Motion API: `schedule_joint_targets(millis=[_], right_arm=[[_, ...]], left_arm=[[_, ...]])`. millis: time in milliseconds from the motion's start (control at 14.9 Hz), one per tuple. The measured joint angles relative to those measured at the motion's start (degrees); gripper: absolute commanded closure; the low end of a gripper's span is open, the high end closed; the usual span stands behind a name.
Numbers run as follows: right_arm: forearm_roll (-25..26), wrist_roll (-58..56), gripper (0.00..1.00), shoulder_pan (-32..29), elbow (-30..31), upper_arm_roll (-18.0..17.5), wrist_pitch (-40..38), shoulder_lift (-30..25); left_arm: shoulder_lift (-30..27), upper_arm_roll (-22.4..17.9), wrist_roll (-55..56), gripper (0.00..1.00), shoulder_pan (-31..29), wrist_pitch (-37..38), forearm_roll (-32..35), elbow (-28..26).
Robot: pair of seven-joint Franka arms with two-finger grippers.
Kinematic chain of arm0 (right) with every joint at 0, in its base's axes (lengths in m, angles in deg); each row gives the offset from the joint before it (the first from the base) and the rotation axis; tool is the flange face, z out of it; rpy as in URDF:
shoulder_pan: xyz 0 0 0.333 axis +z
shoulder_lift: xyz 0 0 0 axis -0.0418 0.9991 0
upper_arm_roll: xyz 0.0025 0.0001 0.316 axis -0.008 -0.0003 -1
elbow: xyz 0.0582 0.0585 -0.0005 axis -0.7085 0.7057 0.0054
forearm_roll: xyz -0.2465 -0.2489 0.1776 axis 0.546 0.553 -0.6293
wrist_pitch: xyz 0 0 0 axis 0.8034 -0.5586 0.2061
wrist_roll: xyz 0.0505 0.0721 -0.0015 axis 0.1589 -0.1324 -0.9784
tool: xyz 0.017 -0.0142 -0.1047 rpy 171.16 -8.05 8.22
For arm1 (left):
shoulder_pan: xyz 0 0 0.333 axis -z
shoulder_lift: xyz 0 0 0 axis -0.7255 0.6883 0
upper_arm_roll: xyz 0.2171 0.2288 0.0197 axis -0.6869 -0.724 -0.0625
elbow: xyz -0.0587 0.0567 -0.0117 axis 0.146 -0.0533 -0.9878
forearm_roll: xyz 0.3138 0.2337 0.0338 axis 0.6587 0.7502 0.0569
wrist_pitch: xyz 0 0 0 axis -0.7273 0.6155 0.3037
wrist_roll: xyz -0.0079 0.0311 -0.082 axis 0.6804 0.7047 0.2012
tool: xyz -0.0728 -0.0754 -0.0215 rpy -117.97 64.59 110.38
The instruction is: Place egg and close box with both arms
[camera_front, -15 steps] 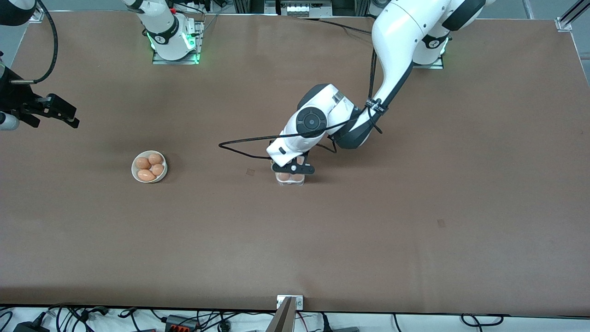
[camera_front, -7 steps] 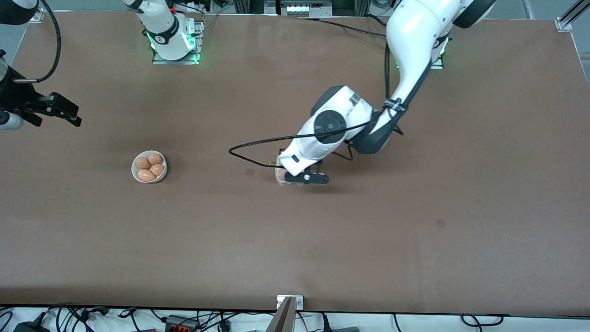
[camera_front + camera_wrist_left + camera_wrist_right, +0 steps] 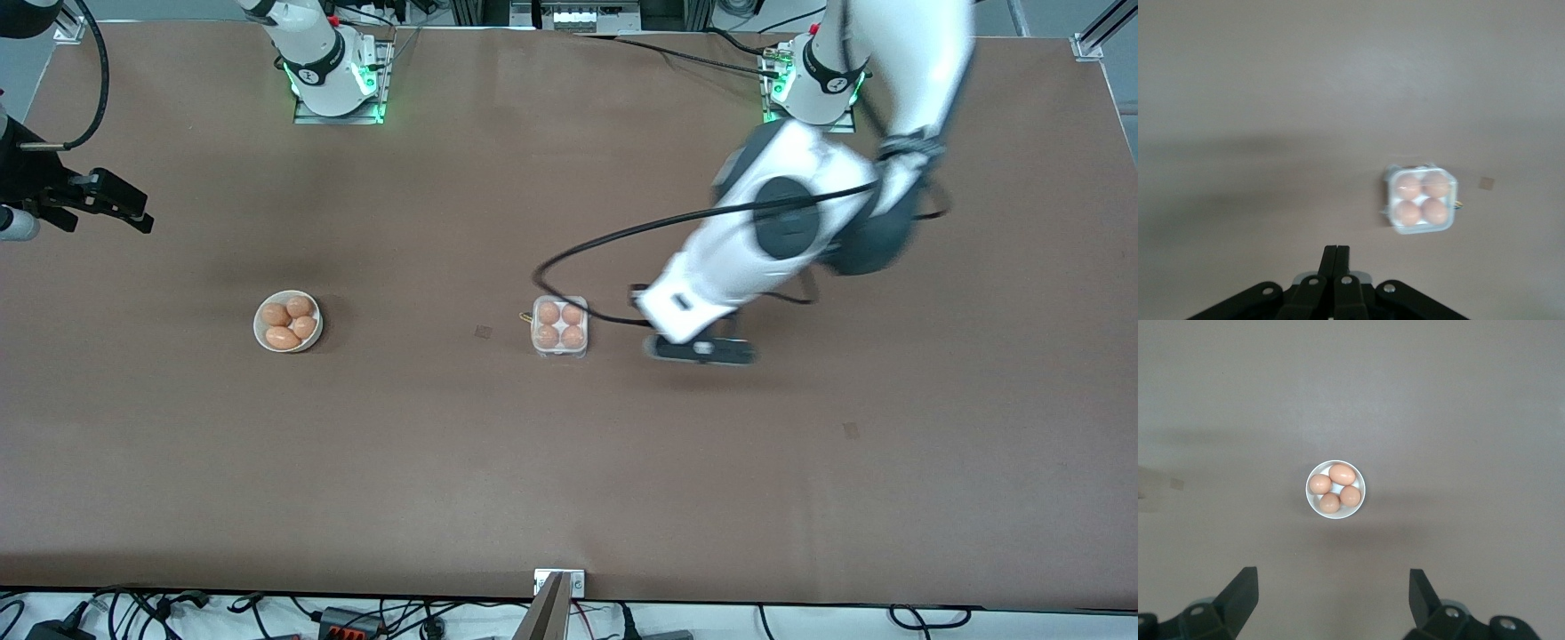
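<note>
The clear box (image 3: 560,326) sits mid-table with an egg (image 3: 549,313) in each of its four cells; its lid appears to lie down over them. It also shows in the left wrist view (image 3: 1421,199). My left gripper (image 3: 702,349) is shut and empty, over the bare table beside the box toward the left arm's end; its closed tips show in the left wrist view (image 3: 1336,250). My right gripper (image 3: 133,213) is open and empty, held high over the right arm's end of the table, looking down past its spread tips (image 3: 1333,577).
A round white bowl (image 3: 288,321) with several tan eggs stands toward the right arm's end, level with the box; it also shows in the right wrist view (image 3: 1335,489). The left arm's black cable (image 3: 569,258) loops above the box.
The left gripper has drawn off the box and swung toward the left arm's end, uncovering the box. The right arm has barely moved.
</note>
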Motion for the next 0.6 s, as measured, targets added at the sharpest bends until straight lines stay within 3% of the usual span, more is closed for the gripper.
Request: schedule_joint_targets(millis=[335, 602], right_arm=[[-0.01, 0.00, 0.00, 0.04, 0.32, -0.28, -0.20, -0.01], [-0.01, 0.00, 0.00, 0.02, 0.32, -0.26, -0.22, -0.25]], left_arm=[[-6.62, -0.13, -2.29, 1.00, -8.69, 5.49, 0.06, -0.15], [-7.84, -0.10, -2.76, 1.00, -11.02, 5.88, 0.06, -0.19]])
